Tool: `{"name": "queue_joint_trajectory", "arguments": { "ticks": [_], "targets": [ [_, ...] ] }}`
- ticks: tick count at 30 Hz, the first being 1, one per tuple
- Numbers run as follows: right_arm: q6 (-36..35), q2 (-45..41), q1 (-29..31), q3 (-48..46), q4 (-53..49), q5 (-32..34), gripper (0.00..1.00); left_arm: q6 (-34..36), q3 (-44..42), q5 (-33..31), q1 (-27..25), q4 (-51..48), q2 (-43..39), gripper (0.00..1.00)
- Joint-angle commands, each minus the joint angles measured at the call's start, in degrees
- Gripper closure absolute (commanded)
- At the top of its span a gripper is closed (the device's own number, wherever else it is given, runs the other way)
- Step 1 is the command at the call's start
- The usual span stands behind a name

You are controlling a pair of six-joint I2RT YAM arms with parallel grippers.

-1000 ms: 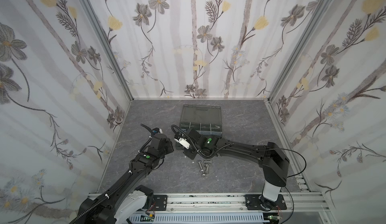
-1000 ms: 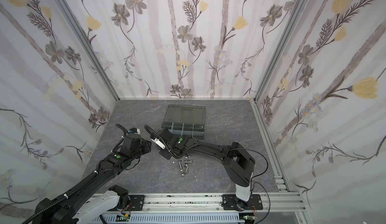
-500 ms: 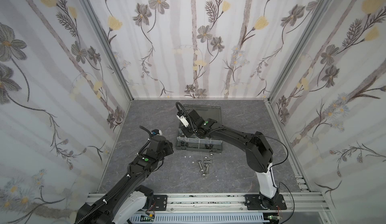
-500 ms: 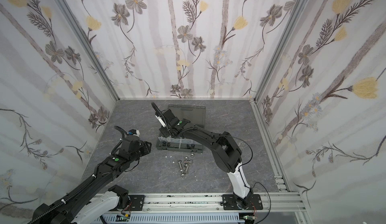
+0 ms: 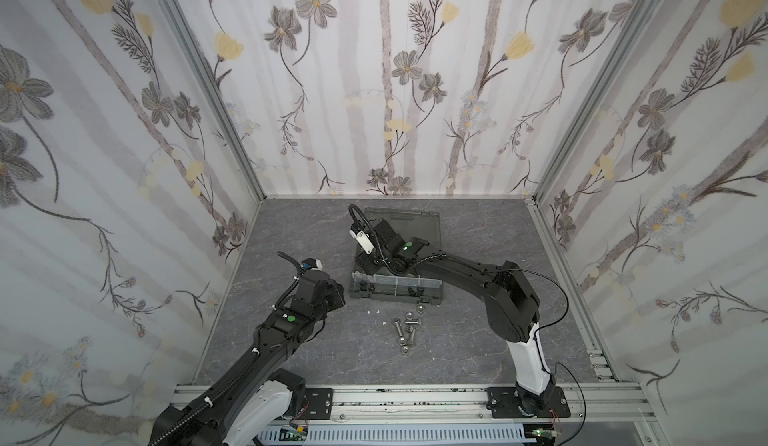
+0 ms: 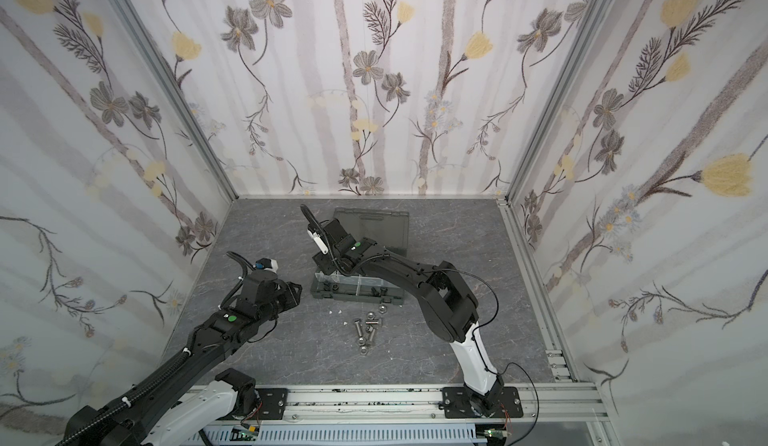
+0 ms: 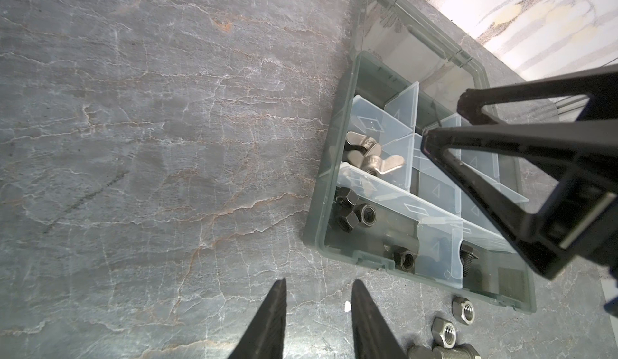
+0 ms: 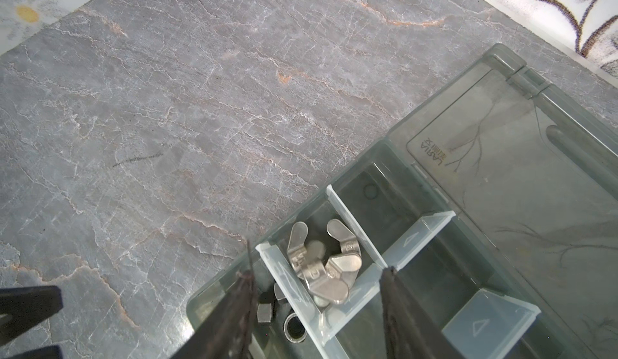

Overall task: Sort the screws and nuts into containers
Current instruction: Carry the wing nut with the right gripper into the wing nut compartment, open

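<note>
The dark grey organiser case lies open mid-table, its containers split by pale dividers. My right gripper hangs open over the back-left compartments, just above silver wing nuts. Beside them, black nuts and a silver-rimmed nut lie in the front-left compartment. More black nuts show there in the left wrist view. Loose silver screws and nuts lie on the table before the case. My left gripper hovers left of the case, open, with nothing between its fingers.
The case's smoky lid lies flat behind the compartments. Tiny white flecks dot the stone-grey table. Flowered walls close in the left, back and right sides, and a metal rail runs along the front.
My right gripper rose from the table in front of the case, moved over its back-left compartments and opened. The left arm has hardly moved.
</note>
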Motion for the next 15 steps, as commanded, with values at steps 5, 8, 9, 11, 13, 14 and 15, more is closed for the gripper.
{"name": "queue_joint_trajectory", "arguments": {
  "ticks": [5,8,9,11,13,14,15],
  "targets": [
    [0.29,0.01,-0.09,0.62,2.18,-0.62,0.42,-0.54,-0.23,-0.11,0.13,1.22,-0.35,0.64],
    [0.52,-0.25,-0.09,0.62,2.26,-0.70,0.42,-0.56,-0.31,-0.04,0.13,1.27,-0.34,0.64],
    [0.61,-0.44,-0.08,0.62,2.21,-0.71,0.42,-0.56,-0.32,-0.09,0.13,1.22,-0.35,0.63],
    [0.76,-0.60,-0.09,0.62,2.35,-0.87,0.42,-0.55,-0.29,0.05,0.13,1.22,-0.39,0.63],
    [0.95,-0.91,-0.09,0.54,2.35,-0.89,0.41,-0.55,-0.31,0.05,0.12,1.22,-0.44,0.63],
    [1.08,-1.14,-0.09,0.49,2.35,-0.97,0.41,-0.62,-0.28,0.04,0.13,1.24,-0.52,0.63],
    [1.23,-1.28,-0.09,0.42,2.35,-1.01,0.41,-0.64,-0.25,0.05,0.13,1.22,-0.59,0.63]
  ]
}}
